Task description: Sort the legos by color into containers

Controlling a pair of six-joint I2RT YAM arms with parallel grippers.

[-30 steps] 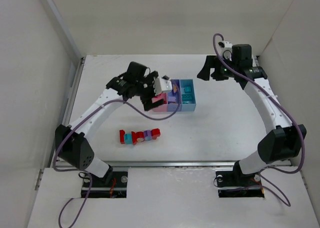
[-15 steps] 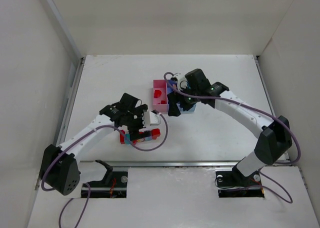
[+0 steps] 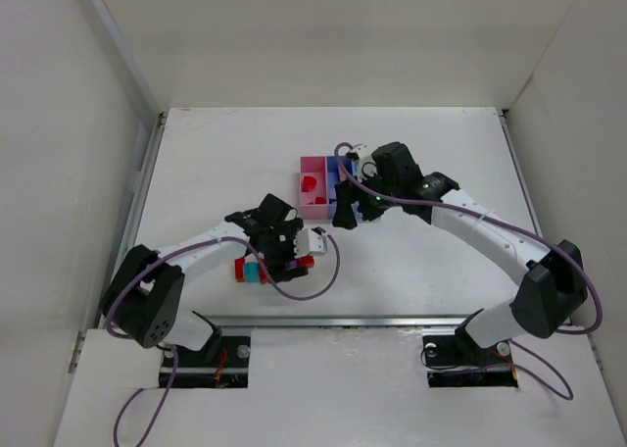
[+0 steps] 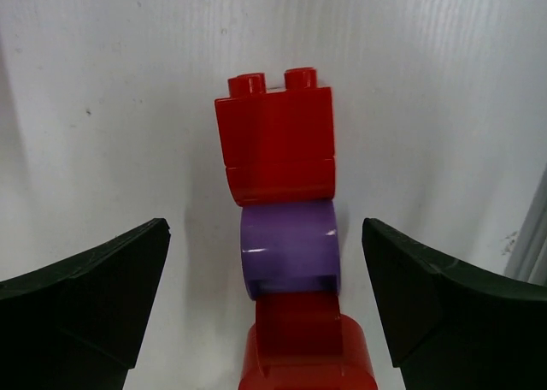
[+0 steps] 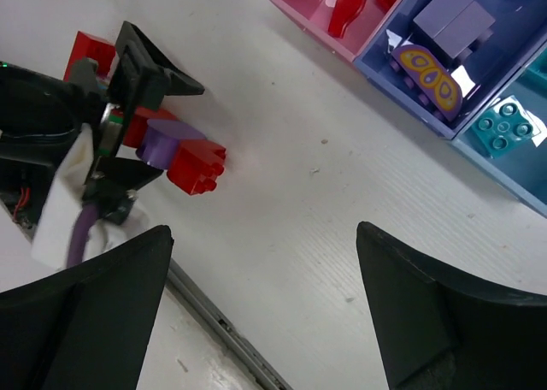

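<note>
A row of joined legos (image 3: 251,270) lies near the table's front: red, teal, red, red, purple, red. My left gripper (image 3: 288,255) is open and low over the row's right end. In the left wrist view its gripper (image 4: 265,236) straddles a purple brick (image 4: 289,257), with a red brick (image 4: 278,146) beyond and another red one (image 4: 308,351) nearer; its fingers (image 4: 94,296) touch nothing. The pink bin (image 3: 313,185) holds red bricks (image 5: 346,5), the purple-blue bin (image 5: 402,73) purple pieces (image 5: 453,18), the light blue bin (image 5: 526,189) a teal brick (image 5: 504,129). My right gripper (image 3: 345,212) is open and empty in front of the bins, above bare table (image 5: 265,236).
White walls enclose the table on the left, back and right. A metal rail (image 3: 392,321) runs along the front edge. The left arm's white cable block (image 3: 315,239) hangs beside the lego row.
My left gripper moved from the bins down to the lego row and now sits over its right end. My right arm swung in from the back right to the bins.
</note>
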